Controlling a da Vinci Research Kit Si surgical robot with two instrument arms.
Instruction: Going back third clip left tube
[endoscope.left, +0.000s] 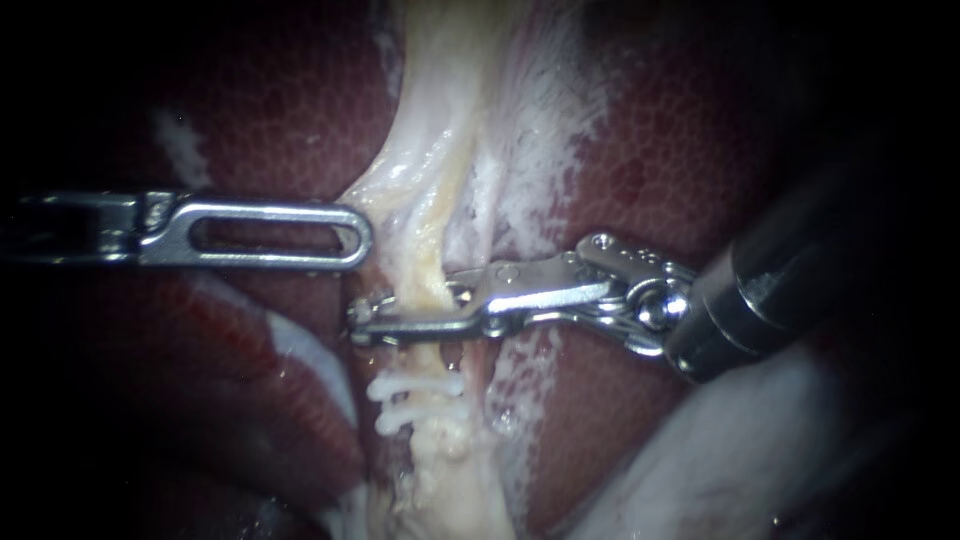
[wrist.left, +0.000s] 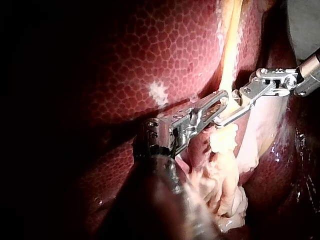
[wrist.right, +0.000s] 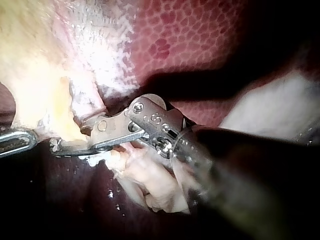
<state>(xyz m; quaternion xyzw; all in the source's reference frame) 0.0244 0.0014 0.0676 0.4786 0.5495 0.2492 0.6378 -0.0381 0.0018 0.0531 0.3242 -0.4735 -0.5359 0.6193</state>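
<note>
The pale left tube (endoscope.left: 432, 250) runs down the middle between lobes of dark red liver (endoscope.left: 280, 110). My right instrument (endoscope.left: 405, 320) reaches in from the right. Its jaws stand open astride the tube, one in front and one partly hidden behind it. Two white clips (endoscope.left: 415, 398) cross the tube just below these jaws. My left instrument (endoscope.left: 352, 236) lies level from the left, its slotted jaws together on the edge of the pale tissue (endoscope.left: 385, 190) beside the tube. In the left wrist view both tips (wrist.left: 222, 107) meet at the tube.
Whitish frayed tissue (endoscope.left: 530, 150) lies right of the tube. A large pale fold (endoscope.left: 720, 450) sits under my right instrument's shaft. Lumpy pale tissue (wrist.left: 225, 165) hangs below the clips in the left wrist view.
</note>
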